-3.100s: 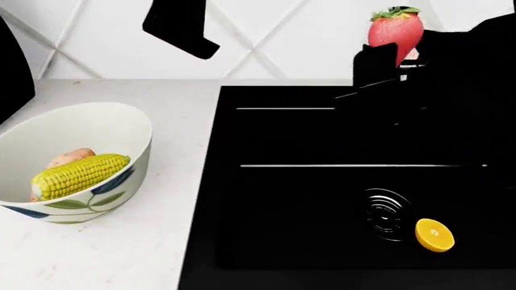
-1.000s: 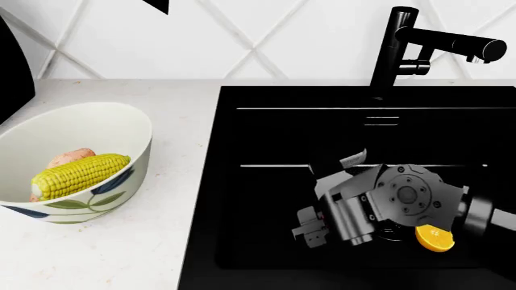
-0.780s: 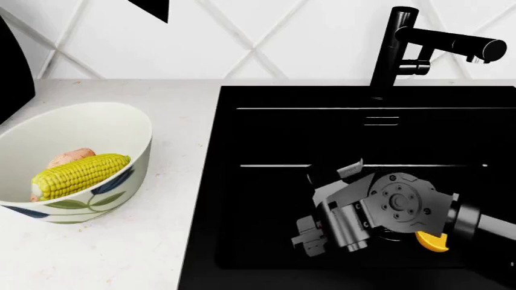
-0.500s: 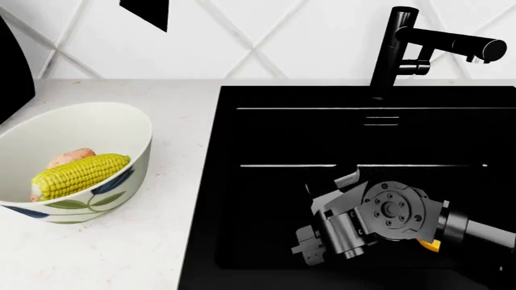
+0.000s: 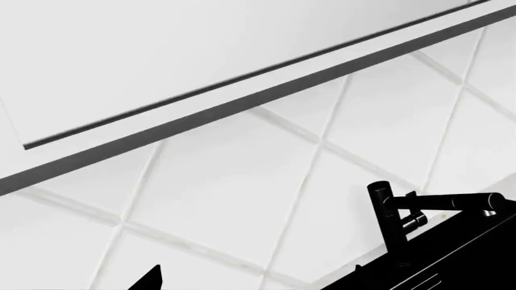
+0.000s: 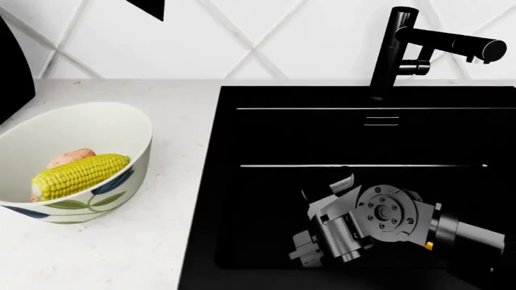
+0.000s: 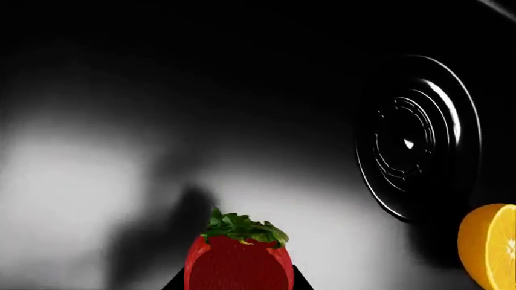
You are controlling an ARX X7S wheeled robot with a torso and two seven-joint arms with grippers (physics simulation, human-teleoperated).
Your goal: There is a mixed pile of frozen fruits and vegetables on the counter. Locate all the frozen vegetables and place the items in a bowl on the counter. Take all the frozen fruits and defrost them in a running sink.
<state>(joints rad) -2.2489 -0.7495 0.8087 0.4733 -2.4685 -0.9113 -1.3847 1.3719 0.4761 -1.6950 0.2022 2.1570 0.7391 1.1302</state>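
Note:
A red strawberry (image 7: 238,263) with a green top sits between the black fingers of my right gripper (image 7: 238,284), just above the black sink (image 6: 266,139) floor. Beside it are the ringed drain (image 7: 419,139) and the halved citrus (image 7: 490,244). In the head view my right gripper (image 6: 310,244) is low in the basin, hiding the strawberry and nearly all the citrus (image 6: 428,246). On the counter (image 6: 173,121) the white bowl (image 6: 133,130) holds the corn cob (image 6: 81,174) and the sweet potato (image 6: 71,157). My left gripper (image 5: 255,278) is raised toward the wall tiles, open and empty.
The black tap (image 6: 403,48) stands behind the sink, its spout reaching right; it also shows in the left wrist view as the tap (image 5: 395,223). A dark object (image 6: 12,72) sits at the counter's far left. A white tiled wall backs the counter.
My right arm, which held the strawberry up by the tap three seconds ago, has dropped into the sink. Over the last second it moved only a little, and it now hides nearly all the citrus.

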